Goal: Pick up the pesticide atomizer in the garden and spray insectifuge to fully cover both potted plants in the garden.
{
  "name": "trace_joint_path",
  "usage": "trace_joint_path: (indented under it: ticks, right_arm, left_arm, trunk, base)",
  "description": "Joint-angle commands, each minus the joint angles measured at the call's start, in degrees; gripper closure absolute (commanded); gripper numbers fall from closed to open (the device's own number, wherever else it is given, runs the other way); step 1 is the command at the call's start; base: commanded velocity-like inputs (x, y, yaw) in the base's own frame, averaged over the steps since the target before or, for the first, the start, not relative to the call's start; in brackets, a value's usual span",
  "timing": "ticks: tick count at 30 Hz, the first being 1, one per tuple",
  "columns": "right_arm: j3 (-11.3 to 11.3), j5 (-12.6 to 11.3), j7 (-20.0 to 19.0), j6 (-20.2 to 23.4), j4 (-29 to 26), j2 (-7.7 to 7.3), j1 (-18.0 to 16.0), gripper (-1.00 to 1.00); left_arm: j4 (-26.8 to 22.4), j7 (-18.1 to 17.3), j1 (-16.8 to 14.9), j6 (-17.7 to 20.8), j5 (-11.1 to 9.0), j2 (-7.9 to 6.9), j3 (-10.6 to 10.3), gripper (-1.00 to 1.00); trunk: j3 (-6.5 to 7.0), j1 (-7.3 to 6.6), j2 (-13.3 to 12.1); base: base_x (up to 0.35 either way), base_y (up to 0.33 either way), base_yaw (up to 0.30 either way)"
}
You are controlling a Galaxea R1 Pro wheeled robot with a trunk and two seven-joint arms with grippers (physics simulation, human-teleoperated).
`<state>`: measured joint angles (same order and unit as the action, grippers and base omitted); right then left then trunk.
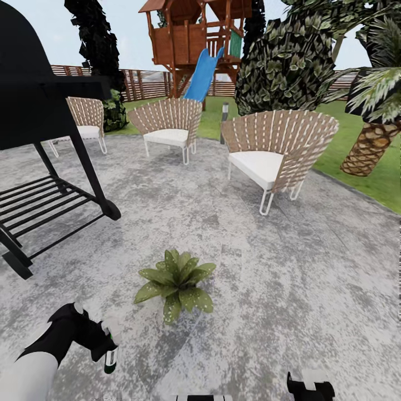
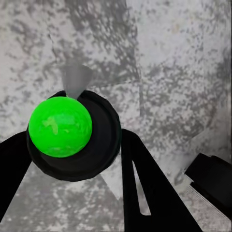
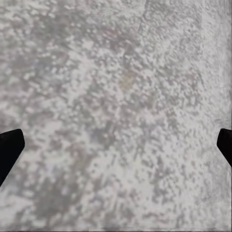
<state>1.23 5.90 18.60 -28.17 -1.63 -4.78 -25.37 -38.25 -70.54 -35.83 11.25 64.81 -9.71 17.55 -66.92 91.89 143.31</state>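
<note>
Grey paved patio (image 1: 250, 267) underfoot, fenced lawn beyond. Black grill (image 1: 39, 111) far off to the plant's left; three woven chairs, nearest one (image 1: 278, 153), well behind the plant; play tower with blue slide (image 1: 203, 72) further back; palm (image 1: 373, 139) off to its right. Nothing between plant and arms.

One potted plant (image 1: 175, 284), low leafy rosette, on the paving. Left gripper (image 1: 103, 348) just beside it, nearer than the right gripper (image 1: 309, 387), clamped on the pesticide atomizer (image 1: 110, 353), bottle hanging roughly upright. Plant lies ahead and rightward of the bottle, so nozzle likely needs turning toward the leaves. In left wrist view, green top (image 2: 60, 126) between the black fingers (image 2: 145, 188). Right jaws spread apart, empty, over bare paving.
</note>
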Motion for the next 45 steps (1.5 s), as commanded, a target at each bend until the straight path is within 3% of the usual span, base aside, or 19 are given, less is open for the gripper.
trace_joint_path:
  ticks: [1,6,8,10,11,12,16,18,19,21,22,23,26,30,32,35,38,40,45]
  right_arm:
    - [0.1,0.6,0.4,0.1,0.0,0.00,0.0,-1.00]
    - [1.1,1.3,-2.3,0.1,-1.2,-1.88,0.0,-1.00]
    - [2.9,2.8,-9.8,0.2,-5.5,-3.16,0.0,-1.00]
    - [3.8,4.9,-21.6,1.3,-12.6,-4.47,0.0,-1.00]
    - [4.0,5.7,-25.2,2.2,-14.5,-4.75,0.0,-1.00]
    - [4.1,8.3,-32.0,4.3,-17.8,-5.04,-0.1,-1.00]
    - [4.2,17.7,-43.5,6.2,-22.8,-4.83,-0.4,-1.00]
    - [4.2,20.4,-47.6,6.4,-25.2,-4.62,-0.5,-1.00]
    - [4.3,21.9,-53.8,6.6,-30.1,-3.52,-0.6,-1.00]
    - [4.3,22.8,-58.1,8.5,-32.0,-0.90,-0.6,-1.00]
    - [4.3,23.3,-59.2,9.1,-32.2,-0.21,-0.6,-1.00]
    - [4.4,24.0,-60.2,9.6,-32.3,0.54,-0.6,1.00]
    - [4.4,24.6,-61.2,10.0,-32.7,1.31,-0.6,1.00]
    - [4.4,24.9,-63.0,10.1,-34.7,2.23,-0.6,1.00]
    - [4.5,25.1,-65.8,10.1,-35.9,4.32,-0.6,1.00]
    - [4.5,25.1,-67.2,10.1,-36.5,5.77,-0.6,1.00]
    - [4.5,25.1,-67.4,10.1,-37.0,7.92,-0.9,1.00]
    - [4.5,25.2,-67.5,10.1,-37.1,9.07,-1.0,1.00]
    - [4.6,25.1,-67.5,10.1,-37.4,9.93,-1.0,1.00]
  left_arm:
    - [-0.1,-0.3,0.0,0.5,0.1,0.04,0.2,1.00]
    - [-0.1,-0.3,0.0,-0.3,-0.5,0.18,0.2,1.00]
    - [-0.1,-0.2,0.0,-1.0,-2.1,0.31,0.2,1.00]
    - [0.0,-0.2,0.0,-1.9,-6.0,0.20,0.2,1.00]
    - [0.1,-0.2,0.0,-2.8,-7.4,0.11,0.2,1.00]
    - [0.4,-0.2,0.0,-6.4,-9.5,0.03,-0.1,1.00]
    - [0.6,-0.2,0.0,-10.6,-10.4,0.12,-0.7,1.00]
    - [0.5,-0.2,0.0,-10.9,-10.5,0.14,-0.7,1.00]
    - [0.5,-0.3,-0.4,-11.1,-8.9,0.28,-3.6,1.00]
    - [0.6,-0.3,-0.5,-11.2,-8.5,0.70,-7.9,1.00]
    - [0.7,-0.3,-0.5,-11.1,-8.5,1.04,-9.3,1.00]
    - [0.7,-0.3,-0.5,-11.1,-8.4,1.68,-11.6,1.00]
    - [0.7,-0.3,-0.6,-11.0,-8.4,2.61,-15.6,1.00]
    - [0.7,-0.2,-0.6,-11.0,-8.3,3.98,-16.7,1.00]
    - [0.7,-0.2,-0.6,-11.0,-8.1,5.57,-16.9,1.00]
    - [0.6,-0.1,-0.6,-11.1,-7.8,7.98,-17.0,1.00]
    - [0.6,2.6,-0.5,-11.0,-6.1,9.83,-18.9,1.00]
    - [0.6,4.6,-0.5,-11.0,-5.6,10.19,-20.3,1.00]
    - [0.7,5.3,-0.4,-11.1,-5.7,10.45,-20.9,1.00]
  trunk:
    - [-0.05,-0.04,0.0]
    - [-0.05,-0.04,0.0]
    - [-0.05,-0.04,0.0]
    - [-0.05,-0.04,0.0]
    - [-0.05,-0.04,0.0]
    - [-0.05,-0.04,0.0]
    - [-0.05,-0.04,0.0]
    - [-0.05,-0.04,0.0]
    - [-0.05,-0.04,0.0]
    - [-0.05,-0.04,0.0]
    - [-0.05,-0.04,0.0]
    - [-0.05,-0.04,0.0]
    - [-0.05,-0.04,0.0]
    - [-0.05,-0.04,0.0]
    - [-0.05,-0.04,0.0]
    - [-0.05,-0.04,0.0]
    - [-0.05,-0.04,0.0]
    - [-0.05,-0.04,0.0]
    - [-0.05,-0.04,0.0]
  base:
    - [-0.274,-0.165,0.000]
    - [-0.255,-0.137,0.000]
    - [-0.093,-0.042,0.000]
    - [-0.028,-0.013,0.000]
    - [-0.012,-0.005,0.000]
    - [-0.005,-0.002,0.000]
    - [-0.001,-0.001,0.000]
    - [0.000,0.000,0.000]
    - [0.000,0.000,0.000]
    - [0.000,0.000,0.000]
    - [0.000,0.000,0.000]
    - [0.000,0.000,0.000]
    - [0.000,0.000,0.000]
    - [0.000,0.000,0.000]
    - [0.000,0.000,0.000]
    - [0.000,0.000,0.000]
    - [0.000,0.000,0.000]
    - [0.000,0.000,0.000]
    - [0.000,0.000,0.000]
